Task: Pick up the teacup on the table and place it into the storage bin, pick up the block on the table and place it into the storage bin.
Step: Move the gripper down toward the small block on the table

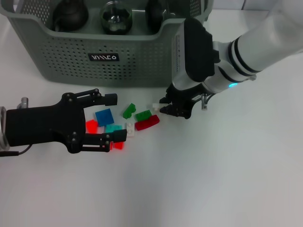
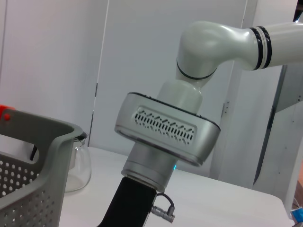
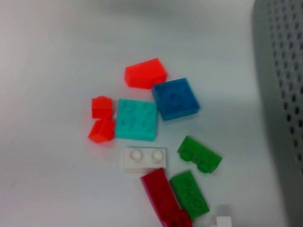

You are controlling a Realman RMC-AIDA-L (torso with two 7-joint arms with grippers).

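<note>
The grey-green storage bin [image 1: 71,56] stands at the back and shows in the left wrist view [image 2: 52,137]. It holds dark round vessels [image 1: 69,16]. No teacup shows on the table. Several small blocks lie in front of the bin: blue [image 1: 104,116], teal [image 1: 112,127], green [image 1: 129,111], dark red [image 1: 147,123]. They also show in the right wrist view, blue [image 3: 175,98] and teal [image 3: 137,119]. My right gripper [image 1: 164,106] is mostly closed, low over a small white block [image 1: 155,105]. My left gripper [image 1: 115,118] is open, raised at the blocks' left side.
A clear glass flask [image 2: 78,165] stands beyond the bin's end. The right arm's wrist [image 2: 165,132] fills the left wrist view. White table [image 1: 213,179] spreads to the front and right.
</note>
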